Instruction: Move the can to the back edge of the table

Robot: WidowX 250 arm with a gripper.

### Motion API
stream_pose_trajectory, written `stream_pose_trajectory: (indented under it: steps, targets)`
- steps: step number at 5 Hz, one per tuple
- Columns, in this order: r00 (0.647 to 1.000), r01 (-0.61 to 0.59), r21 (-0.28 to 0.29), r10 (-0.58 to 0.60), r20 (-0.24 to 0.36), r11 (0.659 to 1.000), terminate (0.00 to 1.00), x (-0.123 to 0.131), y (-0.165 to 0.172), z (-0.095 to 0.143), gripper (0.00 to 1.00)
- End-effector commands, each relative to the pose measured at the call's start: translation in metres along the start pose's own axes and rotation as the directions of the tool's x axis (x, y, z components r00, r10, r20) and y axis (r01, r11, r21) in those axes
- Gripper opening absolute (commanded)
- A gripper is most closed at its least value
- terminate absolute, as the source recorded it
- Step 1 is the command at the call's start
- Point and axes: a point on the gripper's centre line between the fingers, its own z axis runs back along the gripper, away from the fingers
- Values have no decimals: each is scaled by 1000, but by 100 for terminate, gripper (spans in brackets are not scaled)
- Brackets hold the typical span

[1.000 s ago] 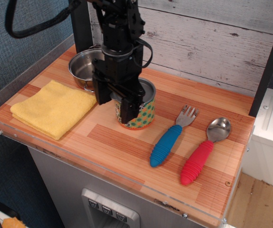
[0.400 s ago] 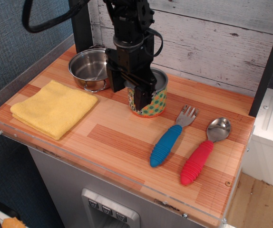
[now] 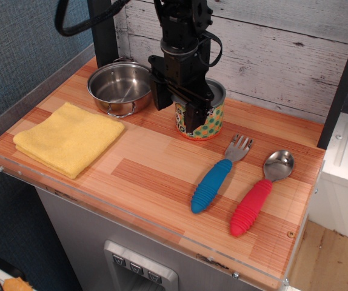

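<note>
- Gripper (image 3: 178,114) clamped on the can (image 3: 208,122), one black finger on the front of the label, the other on the left side toward the steel pot (image 3: 120,88).
- Can upright on the table (image 3: 143,176), just right of the pot, near the foot of the plank wall (image 3: 271,54).
- Compared with a second ago: can and gripper shifted together, away from the front of the table and rightward, closer to the wall.
- Previously level with the pot's front handle and close to the yellow cloth (image 3: 68,138); now well apart from the cloth.
- Blue-handled fork (image 3: 219,174) and red-handled spoon (image 3: 259,194) unchanged, in front and right of the can.
- Pot and cloth unmoved.
</note>
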Motion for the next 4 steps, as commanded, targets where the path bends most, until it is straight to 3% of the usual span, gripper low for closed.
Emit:
stream_pose_trajectory:
  steps: [1,4]
  targets:
    - [998,16,19,-17,64,1000,0,23,1,15,100]
    - [997,34,24,-35,71,999,0,44,-3,16,100]
